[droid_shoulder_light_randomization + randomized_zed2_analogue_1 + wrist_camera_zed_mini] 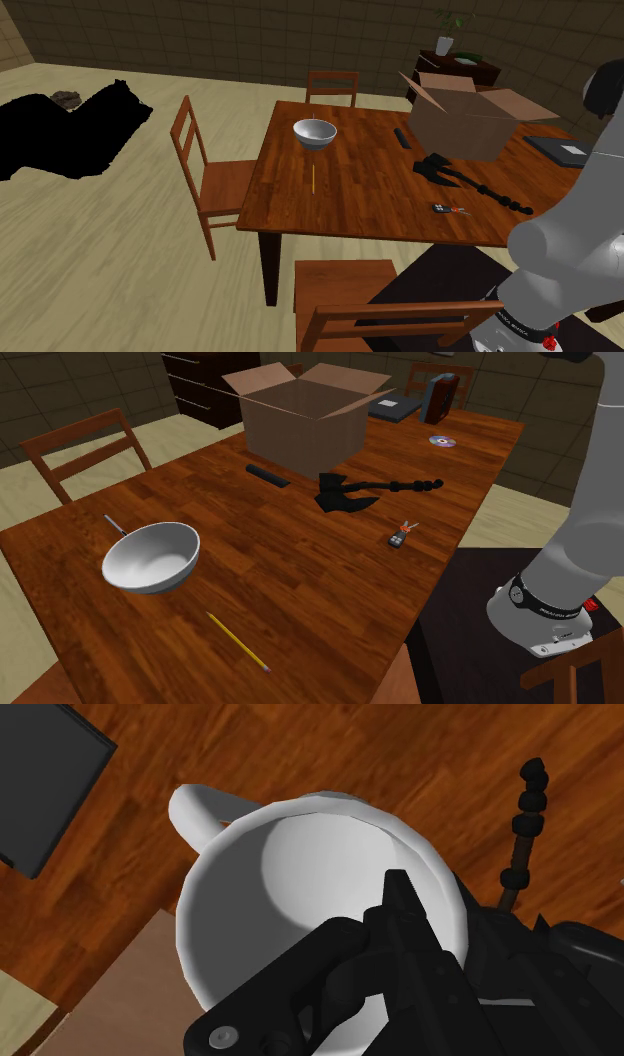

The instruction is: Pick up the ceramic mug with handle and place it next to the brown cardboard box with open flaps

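Note:
A white mug (290,874) with a handle (195,809) hangs above the wooden table (300,754), and my gripper (435,904) is shut on its rim. One black finger (400,899) reaches inside the cup; the other sits outside the wall, mostly hidden. Beside the mug lies a tan flap (110,994) of the brown cardboard box. The box (465,120) stands with its flaps open at the table's far side in the shoulder view, and at the back of the table (305,417) in the second exterior view.
A black axe (345,492) lies in front of the box, its handle (520,834) near the mug. A remote (268,474), a white bowl (150,557), a pencil (238,642), a small key fob (401,536) and a disc (441,441) are on the table. Chairs (205,180) surround it.

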Motion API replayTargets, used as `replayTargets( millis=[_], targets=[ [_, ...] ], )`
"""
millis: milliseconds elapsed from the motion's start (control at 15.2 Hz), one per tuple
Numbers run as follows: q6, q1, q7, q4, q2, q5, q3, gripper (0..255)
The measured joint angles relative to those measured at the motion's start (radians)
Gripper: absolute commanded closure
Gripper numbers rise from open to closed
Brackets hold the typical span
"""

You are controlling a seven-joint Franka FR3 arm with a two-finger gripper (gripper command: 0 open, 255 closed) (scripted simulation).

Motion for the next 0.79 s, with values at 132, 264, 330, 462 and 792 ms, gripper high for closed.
replayTargets(
  millis=[132, 264, 330, 462, 792],
  targets=[
    [0.033, 0.016, -0.001, -0.047, -0.016, -0.012, -0.002, 255],
    [0.073, 0.043, 0.004, -0.109, -0.041, -0.032, -0.005, 255],
    [0.094, 0.054, 0.006, -0.140, -0.052, -0.041, -0.005, 255],
    [0.135, 0.076, 0.013, -0.199, -0.075, -0.059, -0.006, 255],
    [0.217, 0.109, 0.023, -0.308, -0.109, -0.084, -0.006, 255]
  ],
)
